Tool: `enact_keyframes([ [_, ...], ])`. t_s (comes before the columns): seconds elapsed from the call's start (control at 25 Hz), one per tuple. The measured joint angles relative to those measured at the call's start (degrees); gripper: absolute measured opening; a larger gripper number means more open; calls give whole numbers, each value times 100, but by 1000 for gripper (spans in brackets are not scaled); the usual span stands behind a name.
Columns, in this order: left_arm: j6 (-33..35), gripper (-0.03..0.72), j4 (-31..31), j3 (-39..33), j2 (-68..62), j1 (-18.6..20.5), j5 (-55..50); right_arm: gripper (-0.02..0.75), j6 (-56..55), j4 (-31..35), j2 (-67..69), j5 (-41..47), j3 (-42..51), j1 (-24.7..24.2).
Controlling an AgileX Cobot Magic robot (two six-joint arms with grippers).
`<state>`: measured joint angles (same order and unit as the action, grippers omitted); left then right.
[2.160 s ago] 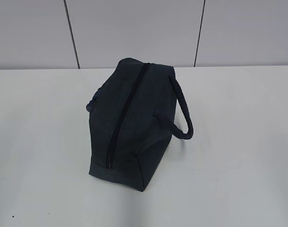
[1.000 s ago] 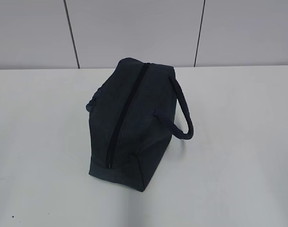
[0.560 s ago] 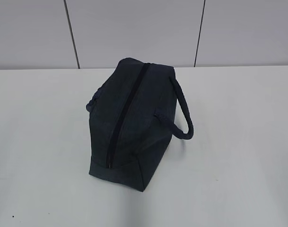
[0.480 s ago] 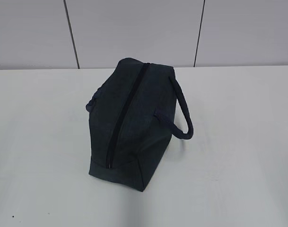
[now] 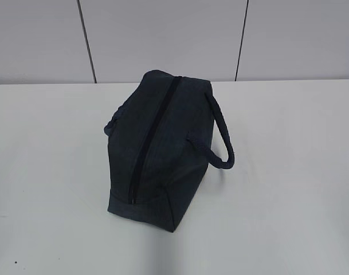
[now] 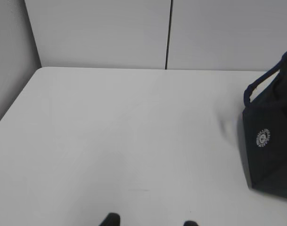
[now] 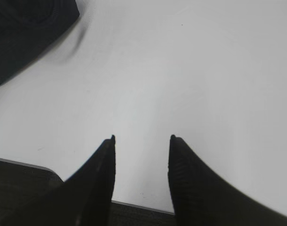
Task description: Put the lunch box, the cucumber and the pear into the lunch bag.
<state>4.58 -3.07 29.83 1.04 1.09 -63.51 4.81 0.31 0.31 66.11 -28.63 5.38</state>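
— What is being counted, nearest first?

— Two grippers, one bag. The right gripper (image 7: 142, 141) is being held spread over bare table (image 7: 190, 70), nothing being pinched between its fingers (image 7: 103, 165). Only two dark tips of the left gripper (image 6: 150, 220) are being shown at the frame's bottom, set apart with nothing between them.

— And the task's thing?

— One lunch bag (image 5: 157, 143) is being kept mid-table, its zipper (image 5: 152, 137) being seen closed along the top (one loop handle (image 5: 220, 137) is hanging off its right side). A round white logo (image 6: 263, 138) is being shown on its end.

— Room for moving?

— Open white surface is being left all around it; the far edge is being met by a grey panelled wall (image 5: 163, 34).
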Motion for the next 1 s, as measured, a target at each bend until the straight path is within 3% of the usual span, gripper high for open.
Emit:
enact_keyframes([
  [0.28,0,256,0,0,0,206,6,303,0,-31,-139,0,0,-49],
  [1.0,0,256,0,0,0,255,6,303,0,0,-139,0,0,-49],
])
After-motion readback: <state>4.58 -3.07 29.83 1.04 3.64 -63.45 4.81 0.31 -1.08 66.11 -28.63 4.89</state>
